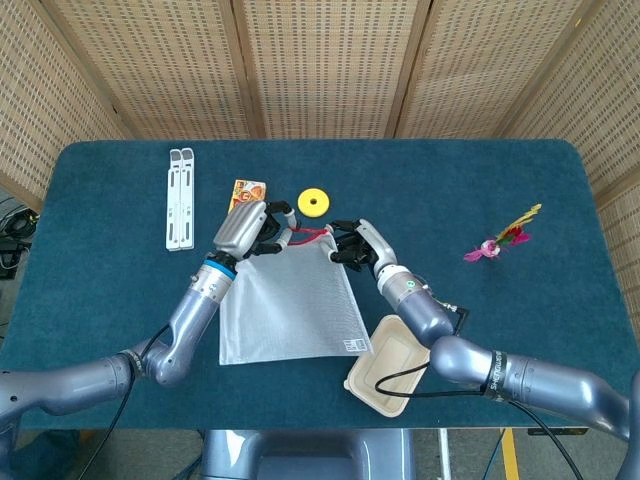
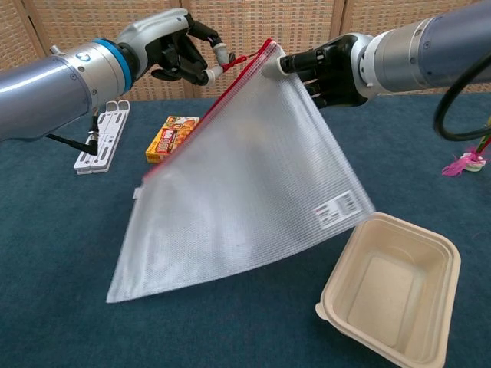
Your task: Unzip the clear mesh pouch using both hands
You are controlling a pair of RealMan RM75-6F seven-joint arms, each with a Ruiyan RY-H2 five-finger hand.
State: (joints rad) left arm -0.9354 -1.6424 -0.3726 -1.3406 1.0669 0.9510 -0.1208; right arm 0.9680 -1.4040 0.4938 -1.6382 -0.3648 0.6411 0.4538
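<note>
The clear mesh pouch (image 1: 290, 305) (image 2: 253, 192) with a red zip edge is lifted by its top corner, its lower part trailing to the blue table. My right hand (image 1: 355, 245) (image 2: 326, 69) grips the pouch's upper right corner at the end of the red zip. My left hand (image 1: 250, 228) (image 2: 180, 54) pinches the red zip pull (image 2: 234, 63) close to that corner, just left of the right hand. The zip line (image 2: 207, 115) runs down to the left from there and looks closed.
A beige takeaway tray (image 1: 392, 365) (image 2: 395, 287) lies by the pouch's right corner. Behind are an orange snack box (image 1: 247, 192) (image 2: 170, 138), a yellow disc (image 1: 314, 203), a white folded stand (image 1: 181, 198) (image 2: 103, 138) at left and a feather toy (image 1: 500, 240) (image 2: 472, 159) at right.
</note>
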